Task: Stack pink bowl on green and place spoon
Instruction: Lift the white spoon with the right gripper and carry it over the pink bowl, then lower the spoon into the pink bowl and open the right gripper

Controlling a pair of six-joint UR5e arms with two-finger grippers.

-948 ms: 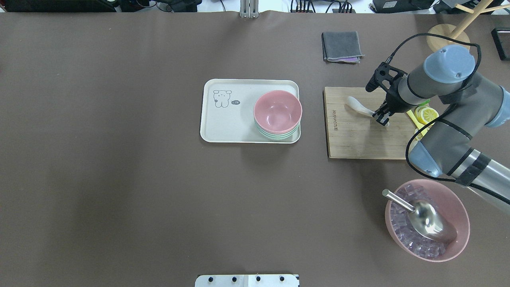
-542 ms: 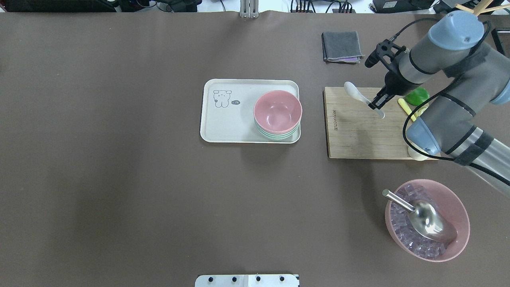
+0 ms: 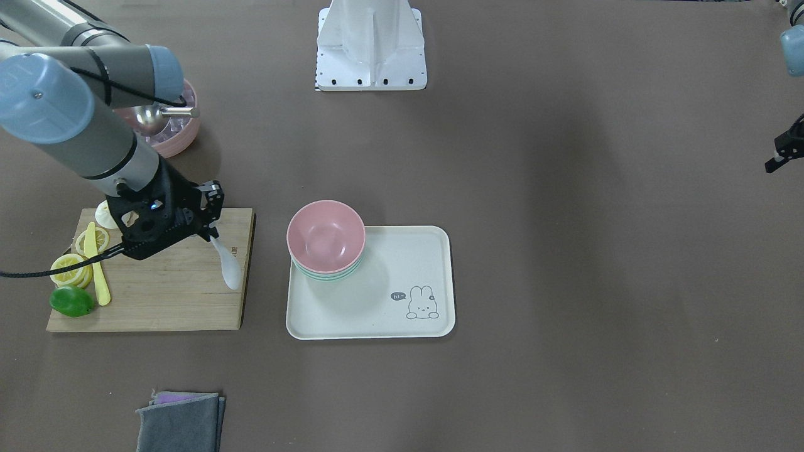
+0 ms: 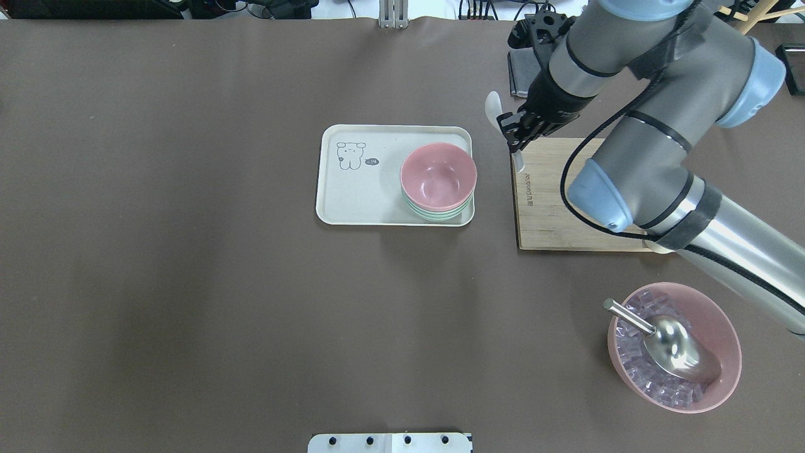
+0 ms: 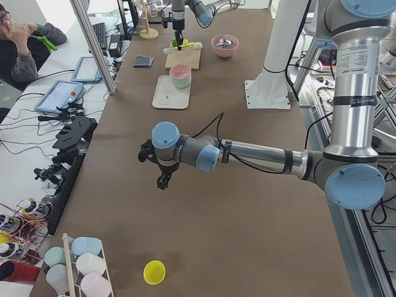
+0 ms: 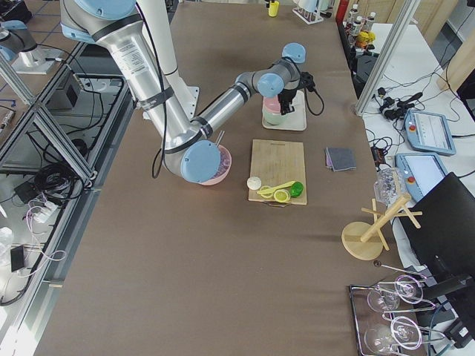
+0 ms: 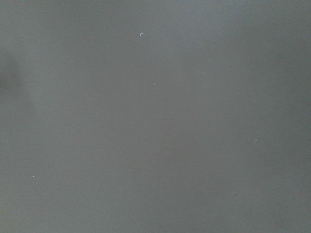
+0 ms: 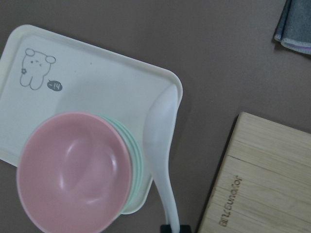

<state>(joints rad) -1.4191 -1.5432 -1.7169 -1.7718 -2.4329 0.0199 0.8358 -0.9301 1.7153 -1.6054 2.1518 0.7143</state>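
Observation:
The pink bowl [image 4: 438,175] sits nested on the green bowl [image 4: 434,215] at the right end of the white tray [image 4: 358,189]. My right gripper [image 4: 512,131] is shut on the handle of the white spoon [image 4: 494,107] and holds it in the air between the tray and the cutting board. In the right wrist view the spoon [image 8: 160,141] hangs over the tray's corner, beside the pink bowl [image 8: 73,170]. My left gripper [image 3: 781,154] is far off at the table's other end, over bare table; I cannot tell whether it is open or shut.
A wooden cutting board [image 4: 566,207] lies right of the tray, with lemon slices [image 3: 69,267], a lime [image 3: 71,301] and a yellow knife [image 3: 97,263]. A large pink bowl [image 4: 723,327] holds ice cubes and a metal scoop [image 4: 673,343]. A grey cloth [image 3: 179,422] lies beyond the board.
My right gripper has lifted the spoon off the cutting board and carried it left, to the gap beside the tray. The bowls have not moved.

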